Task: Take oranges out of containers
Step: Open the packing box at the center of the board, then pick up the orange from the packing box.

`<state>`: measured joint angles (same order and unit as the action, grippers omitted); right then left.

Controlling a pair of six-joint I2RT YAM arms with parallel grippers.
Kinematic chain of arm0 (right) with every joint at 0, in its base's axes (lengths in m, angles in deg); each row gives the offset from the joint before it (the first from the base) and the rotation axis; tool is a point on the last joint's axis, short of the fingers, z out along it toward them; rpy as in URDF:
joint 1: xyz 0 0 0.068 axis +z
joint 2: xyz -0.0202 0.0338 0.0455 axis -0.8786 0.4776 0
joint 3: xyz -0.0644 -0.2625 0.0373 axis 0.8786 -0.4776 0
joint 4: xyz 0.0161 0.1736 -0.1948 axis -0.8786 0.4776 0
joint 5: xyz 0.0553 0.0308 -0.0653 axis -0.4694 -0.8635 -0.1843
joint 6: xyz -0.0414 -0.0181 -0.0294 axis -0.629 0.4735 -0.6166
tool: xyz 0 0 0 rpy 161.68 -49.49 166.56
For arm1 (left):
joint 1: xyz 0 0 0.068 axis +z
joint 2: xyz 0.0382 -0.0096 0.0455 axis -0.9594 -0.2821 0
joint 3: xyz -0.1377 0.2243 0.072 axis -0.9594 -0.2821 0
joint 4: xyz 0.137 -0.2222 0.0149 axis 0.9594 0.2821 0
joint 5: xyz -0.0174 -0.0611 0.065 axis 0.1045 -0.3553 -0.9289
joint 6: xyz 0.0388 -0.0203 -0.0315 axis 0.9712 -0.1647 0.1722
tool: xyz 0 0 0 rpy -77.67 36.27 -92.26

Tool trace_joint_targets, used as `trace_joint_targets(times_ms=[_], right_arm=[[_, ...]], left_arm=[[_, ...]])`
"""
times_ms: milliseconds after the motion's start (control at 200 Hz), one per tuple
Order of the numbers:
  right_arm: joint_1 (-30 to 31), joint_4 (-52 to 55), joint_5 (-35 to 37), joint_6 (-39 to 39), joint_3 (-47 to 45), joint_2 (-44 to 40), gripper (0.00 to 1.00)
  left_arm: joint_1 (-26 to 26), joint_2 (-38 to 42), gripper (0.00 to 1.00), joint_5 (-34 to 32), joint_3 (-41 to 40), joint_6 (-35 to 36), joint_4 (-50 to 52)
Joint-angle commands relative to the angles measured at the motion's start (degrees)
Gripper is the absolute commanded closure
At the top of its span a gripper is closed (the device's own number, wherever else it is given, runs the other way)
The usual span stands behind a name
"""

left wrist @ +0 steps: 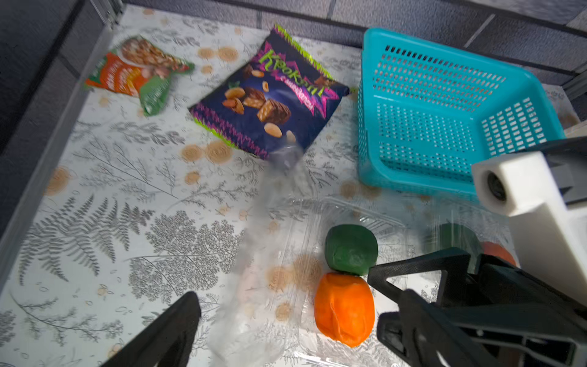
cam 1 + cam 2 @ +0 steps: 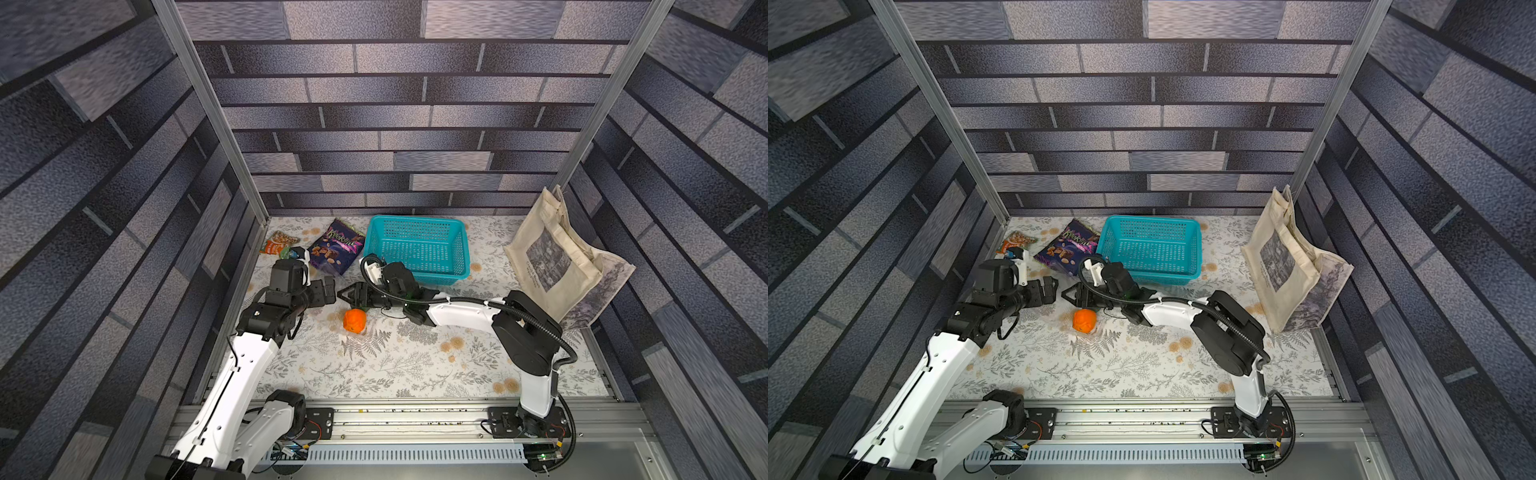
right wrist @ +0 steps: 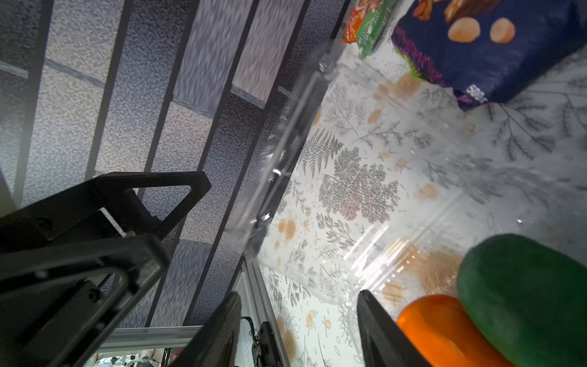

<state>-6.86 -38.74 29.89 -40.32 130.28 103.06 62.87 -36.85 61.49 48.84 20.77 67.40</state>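
A clear container [image 1: 320,219] lies open on the floral mat. Its lid [image 1: 279,178] stands up and is blurred. Inside it a dark green orange [image 1: 351,249] touches a bright orange one [image 1: 344,309], which both top views show [image 2: 354,321] [image 2: 1084,320]. Behind the right arm, a second green fruit [image 1: 451,238] and an orange one [image 1: 498,252] show partly. My left gripper [image 1: 286,336] [image 2: 328,291] is open just left of the fruits. Facing it, my right gripper [image 3: 298,333] [image 2: 343,294] is open beside the lid's rim [image 3: 292,127], with the orange [image 3: 438,330] and green fruit [image 3: 524,302] close by.
A teal perforated basket [image 2: 436,275] stands just behind the right wrist. A dark blue snack bag [image 2: 338,249] and an orange-green packet [image 2: 278,245] lie at the back left. A beige tote bag [image 2: 557,257] leans against the right wall.
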Motion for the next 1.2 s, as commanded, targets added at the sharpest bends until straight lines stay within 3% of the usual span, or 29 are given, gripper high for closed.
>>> trace_joint_targets(times_ms=[0, 110, 210, 406, 661, 841, 1197], right_arm=[[0.44, 13.03, -3.05, -6.1, 7.97, 5.42, 0.38], [0.45, 14.72, -5.1, -5.72, 15.6, 11.99, 0.38], [0.48, 16.89, -2.8, -7.94, 16.27, 10.82, 0.37], [-0.34, 29.21, 7.38, -22.42, 10.97, -1.15, 0.37], [0.09, 52.31, 17.24, -41.7, 13.84, -7.74, 0.29], [1.65, 56.43, 15.36, -44.08, 15.23, -4.73, 0.29], [5.48, 56.74, 11.84, -43.64, 19.19, 2.01, 0.24]], left_arm=[[0.77, 0.29, 0.0, -4.03, 2.7, 4.67, 4.19], [2.33, -1.17, 0.0, -2.71, 2.22, 5.56, 3.64], [3.37, -1.11, 0.0, 0.09, 0.19, 4.33, 1.36], [4.63, 0.19, 0.0, 4.9, -4.04, 1.46, -3.36], [6.1, -5.93, 0.0, 20.13, -12.43, -4.74, -15.77], [6.16, -10.15, 0.0, 21.73, -15.41, -6.53, -20.15], [10.61, -7.97, 0.0, 20.2, -19.38, -7.98, -20.12]])
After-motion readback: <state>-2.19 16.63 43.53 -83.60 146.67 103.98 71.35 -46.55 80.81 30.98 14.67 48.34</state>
